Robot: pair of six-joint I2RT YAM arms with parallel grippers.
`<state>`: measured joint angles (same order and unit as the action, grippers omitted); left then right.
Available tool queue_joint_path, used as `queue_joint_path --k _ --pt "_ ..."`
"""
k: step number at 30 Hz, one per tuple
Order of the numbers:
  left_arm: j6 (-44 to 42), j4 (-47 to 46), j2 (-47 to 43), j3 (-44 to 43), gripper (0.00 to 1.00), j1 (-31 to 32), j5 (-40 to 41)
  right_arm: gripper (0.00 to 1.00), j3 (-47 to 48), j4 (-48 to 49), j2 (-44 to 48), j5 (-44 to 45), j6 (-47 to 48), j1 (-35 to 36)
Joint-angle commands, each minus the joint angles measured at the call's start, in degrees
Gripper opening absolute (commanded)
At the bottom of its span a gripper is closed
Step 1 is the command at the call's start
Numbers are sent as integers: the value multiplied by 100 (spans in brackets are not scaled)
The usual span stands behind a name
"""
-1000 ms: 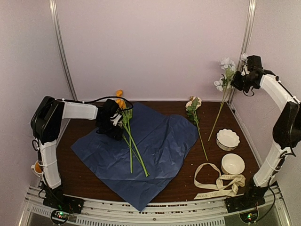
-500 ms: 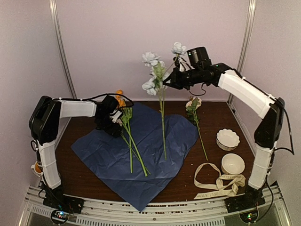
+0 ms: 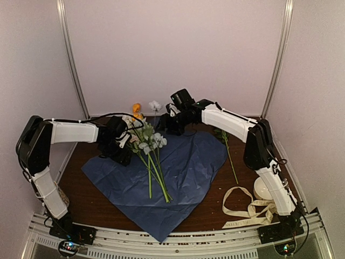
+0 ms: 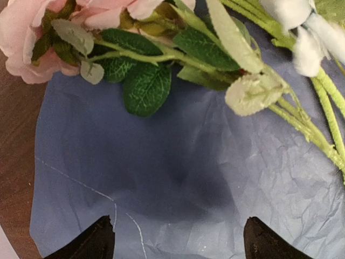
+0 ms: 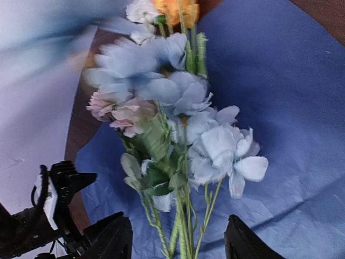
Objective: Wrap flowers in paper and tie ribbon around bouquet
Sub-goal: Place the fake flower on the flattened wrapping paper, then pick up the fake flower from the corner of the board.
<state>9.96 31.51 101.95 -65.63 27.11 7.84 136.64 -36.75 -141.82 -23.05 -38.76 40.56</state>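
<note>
The flowers (image 3: 151,148) lie in a bunch on the blue paper (image 3: 186,167), stems pointing to the near edge. From the right wrist I see pale blue blooms (image 5: 215,145), pink ones (image 5: 118,110) and an orange one (image 5: 175,8). My right gripper (image 3: 164,128) hangs over the bunch's far end. It (image 5: 178,245) is open, with the green stems (image 5: 186,226) between its fingers and untouched. My left gripper (image 3: 125,147) is beside the blooms on the left. It (image 4: 180,243) is open over bare paper (image 4: 178,178), empty, just short of a pink rose (image 4: 27,48). The ribbon (image 3: 248,209) lies looped at the near right.
One more flower (image 3: 223,135) lies on the brown table off the paper's right edge. A white bowl (image 3: 261,188) shows partly behind the right arm's lower link. The left gripper (image 5: 59,199) appears at the left of the right wrist view, close to the bunch.
The right arm swung from the far right across to the paper carrying a pale blue flower stem, lowered it onto the bunch and opened its jaws. The left gripper stayed beside the blooms.
</note>
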Motion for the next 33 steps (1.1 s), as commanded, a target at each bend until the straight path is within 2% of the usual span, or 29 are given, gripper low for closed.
queue_joint_path --k 1,5,6,7,9,11,14,16,20,24,28,33 --pt "120 -145 -322 183 86 26 62 63 -238 -943 1154 1143 733 -638" --pt "72 -142 -280 160 86 25 90 66 -2283 -1124 2572 2667 1572 -1158" --pt "85 -144 -255 146 86 29 66 66 -2533 -1166 2791 2902 1682 -1324" --pt "105 -152 -231 139 86 33 28 67 -2951 -1242 2932 2985 1766 -1486" --pt "141 -162 -183 123 86 31 -80 68 -3206 -1612 2933 2628 1884 -1951" --pt "184 -162 -160 140 86 35 -123 67 -3191 -2143 2709 2352 1932 -2278" --pt "227 -162 -166 215 86 33 -115 56 -3109 -2548 2301 2159 2115 -2537" --pt "269 -190 -167 270 86 35 -135 49 -3028 -2494 2110 1687 2272 -2574" --pt "358 -258 -145 401 86 31 -194 49 -2804 -2296 1754 1251 2229 -2547" --pt "415 -326 -212 582 86 35 -190 47 -2791 -2314 1375 1405 2077 -2500" --pt "379 -350 -221 648 86 36 -185 38 -2781 -2376 1297 1841 1982 -2442" --pt "358 -363 -201 630 85 31 -180 34 -2659 -2655 1147 2140 1774 -2425"
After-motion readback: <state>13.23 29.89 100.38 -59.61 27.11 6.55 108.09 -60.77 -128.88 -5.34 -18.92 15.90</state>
